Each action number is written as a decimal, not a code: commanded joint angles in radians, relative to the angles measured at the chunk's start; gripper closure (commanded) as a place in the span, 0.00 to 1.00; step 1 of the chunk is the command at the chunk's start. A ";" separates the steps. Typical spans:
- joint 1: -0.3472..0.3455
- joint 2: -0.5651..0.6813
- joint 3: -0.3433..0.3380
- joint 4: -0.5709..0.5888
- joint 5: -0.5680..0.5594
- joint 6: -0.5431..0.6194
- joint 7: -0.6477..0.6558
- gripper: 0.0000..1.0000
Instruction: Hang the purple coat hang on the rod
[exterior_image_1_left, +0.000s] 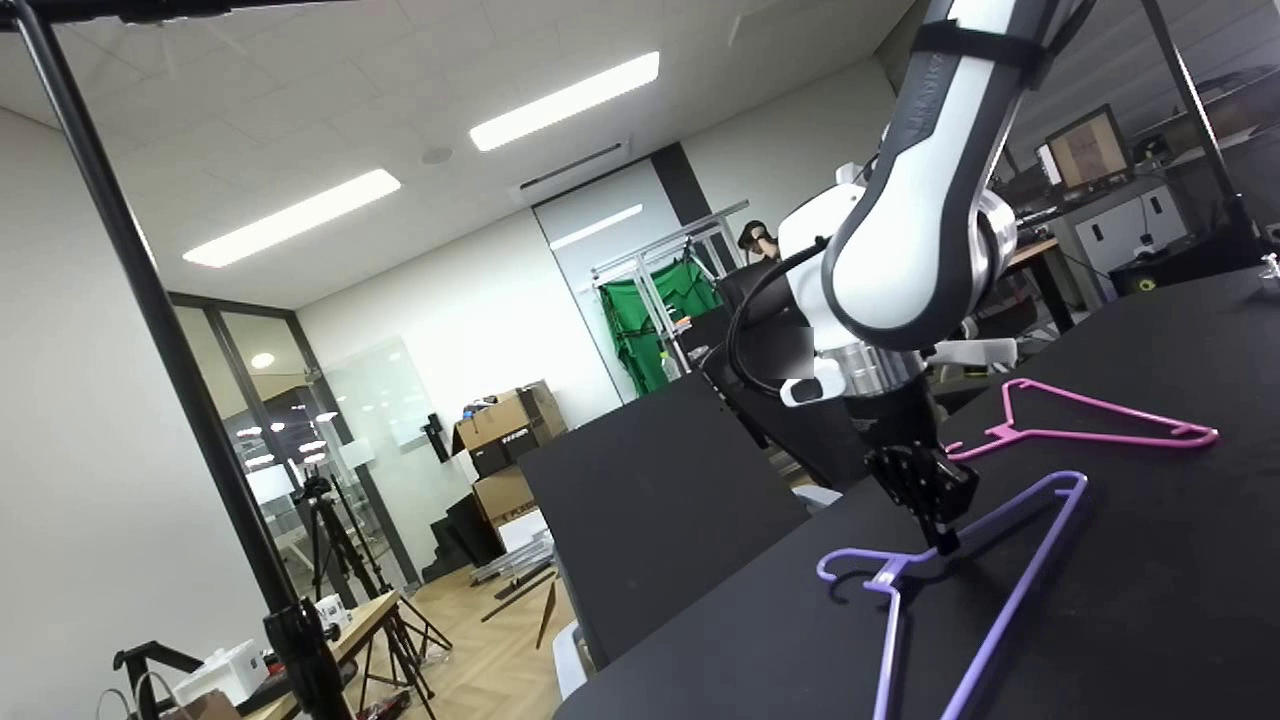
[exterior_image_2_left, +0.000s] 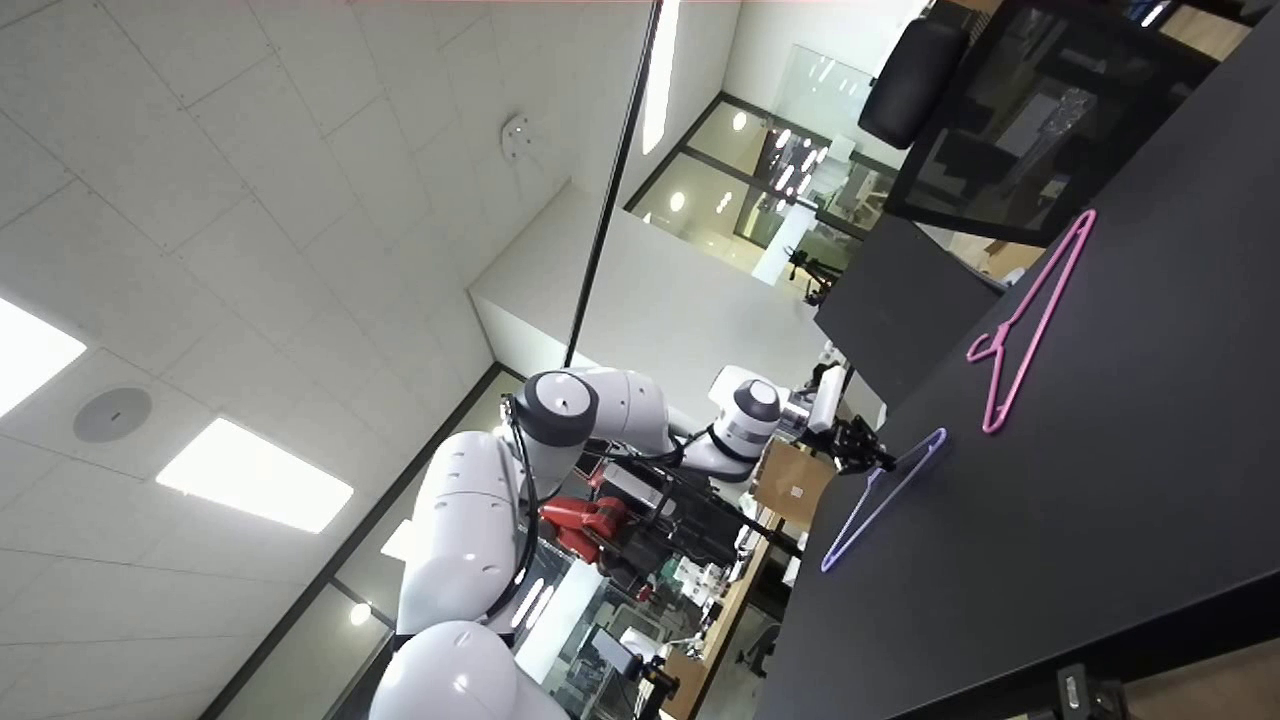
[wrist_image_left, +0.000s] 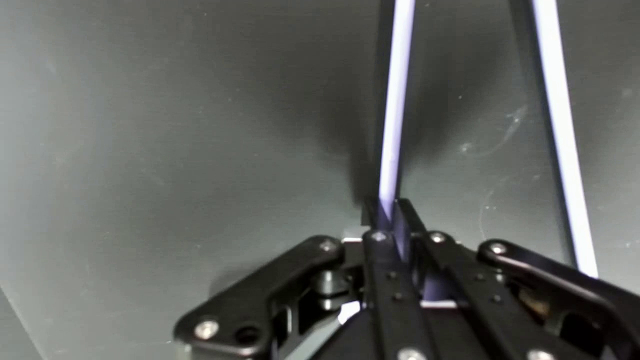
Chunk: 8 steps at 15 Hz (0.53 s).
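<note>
The purple coat hang (exterior_image_1_left: 1017, 598) lies flat on or just above the black table, its hook toward the table's edge in an exterior view. It also shows in an exterior view (exterior_image_2_left: 889, 500) and in the wrist view (wrist_image_left: 396, 100). My gripper (exterior_image_1_left: 945, 543) points down at one sloping arm of it, beside the hook; it also shows in an exterior view (exterior_image_2_left: 886, 463). In the wrist view the fingertips (wrist_image_left: 384, 211) are closed on that arm. The rod (exterior_image_1_left: 150, 8) is a black bar at the top left corner, mostly cut off by the frame.
A pink-magenta hanger (exterior_image_1_left: 1110, 436) lies on the table (exterior_image_1_left: 750, 640), farther along; it also shows in an exterior view (exterior_image_2_left: 1043, 328). A black upright pole (exterior_image_1_left: 160, 310) rises at the left. A thin black pole (exterior_image_2_left: 614, 180) stands behind the arm.
</note>
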 joint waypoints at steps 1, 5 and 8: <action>0.058 -0.137 -0.078 -0.132 -0.041 0.087 0.213 0.98; 0.151 -0.288 -0.214 -0.273 -0.197 0.202 0.436 0.98; 0.270 -0.403 -0.375 -0.374 -0.345 0.261 0.633 0.98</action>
